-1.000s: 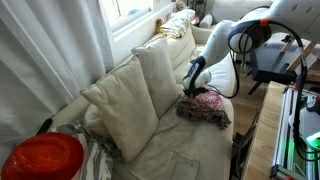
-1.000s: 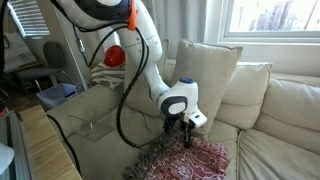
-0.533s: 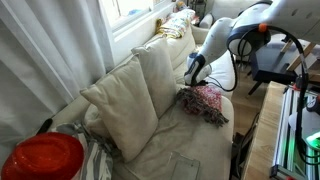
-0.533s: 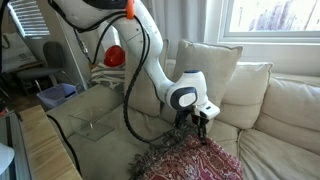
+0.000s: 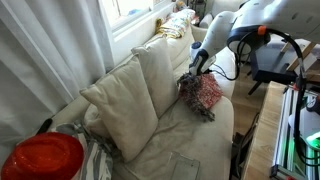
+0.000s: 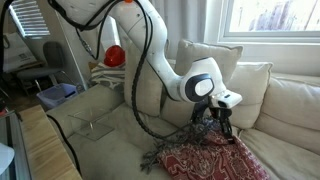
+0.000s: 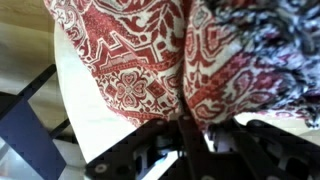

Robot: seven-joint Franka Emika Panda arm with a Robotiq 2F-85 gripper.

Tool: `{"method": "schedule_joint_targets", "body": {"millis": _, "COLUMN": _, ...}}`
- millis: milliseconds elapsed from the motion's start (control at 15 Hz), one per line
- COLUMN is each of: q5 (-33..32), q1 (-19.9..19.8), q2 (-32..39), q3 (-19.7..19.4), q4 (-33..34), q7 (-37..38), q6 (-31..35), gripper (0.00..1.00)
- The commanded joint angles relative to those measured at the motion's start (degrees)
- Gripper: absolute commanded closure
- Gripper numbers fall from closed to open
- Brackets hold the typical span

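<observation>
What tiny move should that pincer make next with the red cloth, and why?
Probably a short lift straight up. The pincer is shut on the red patterned cloth; the pinched edge is raised, but the rest lies bunched on the sofa seat, so lifting would likely clear it.

Daylight comes in through the window [image 6: 272, 18] behind the couch [image 6: 100, 125]. The glass is so bright that it looks nearly white. The room is bright in both exterior views. The curtain [image 5: 45, 50] glows softly. The cushions [image 5: 130, 95] throw soft grey shadows onto the seat. A round red thing [image 5: 42, 158] close to the camera is big and fuzzy, out of focus. In the wrist view the red patterned cloth [image 7: 150, 60] is a bit blurry, most of all at the top right edge. The gripper [image 7: 195, 130] at the bottom is dark, in shadow and hard to see. All the pictures are small and a little grainy.
</observation>
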Motion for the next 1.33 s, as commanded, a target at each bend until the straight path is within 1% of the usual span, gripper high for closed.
{"method": "schedule_joint_targets", "body": {"millis": 0, "q5": -3.54, "q1": 3.78, "q2": -1.89, "q3": -6.32, "q4": -3.8, "q7": 4.66, "q6": 1.55, "gripper": 0.96}}
{"method": "schedule_joint_targets", "body": {"millis": 267, "q5": -5.51, "q1": 6.84, "q2": -1.3, "q3": -12.15, "q4": -4.82, "q7": 9.62, "q6": 0.84, "gripper": 0.96}}
{"method": "schedule_joint_targets", "body": {"millis": 600, "q5": -6.26, "q1": 7.71, "q2": 0.0, "q3": -16.69, "q4": -4.78, "q7": 15.14, "q6": 0.75, "gripper": 0.96}}
{"method": "schedule_joint_targets", "body": {"millis": 667, "q5": -5.96, "q1": 7.23, "q2": -0.09, "q3": -16.65, "q4": -4.61, "q7": 16.03, "q6": 1.09, "gripper": 0.96}}
{"method": "schedule_joint_targets", "body": {"millis": 733, "q5": -6.44, "q1": 5.43, "q2": -0.4, "q3": -13.32, "q4": -3.03, "q7": 14.08, "q6": 0.02, "gripper": 0.84}}
{"method": "schedule_joint_targets", "body": {"millis": 867, "q5": -6.44, "q1": 5.42, "q2": -0.41, "q3": -14.01, "q4": -3.2, "q7": 15.15, "q6": 0.02, "gripper": 0.84}}
{"method": "schedule_joint_targets", "body": {"millis": 1067, "q5": -6.44, "q1": 5.5, "q2": -0.39, "q3": -14.06, "q4": -3.28, "q7": 15.61, "q6": 0.02, "gripper": 0.84}}
{"method": "schedule_joint_targets", "body": {"millis": 1133, "q5": -6.44, "q1": 5.54, "q2": -0.38, "q3": -14.06, "q4": -3.31, "q7": 15.66, "q6": 0.02, "gripper": 0.96}}
{"method": "schedule_joint_targets", "body": {"millis": 1200, "q5": -6.01, "q1": 5.9, "q2": 1.45, "q3": -15.21, "q4": -1.96, "q7": 17.97, "q6": -0.11, "gripper": 0.96}}
{"method": "schedule_joint_targets", "body": {"millis": 1267, "q5": -5.12, "q1": 5.69, "q2": 6.07, "q3": -18.3, "q4": 2.62, "q7": 23.66, "q6": -2.2, "gripper": 0.96}}
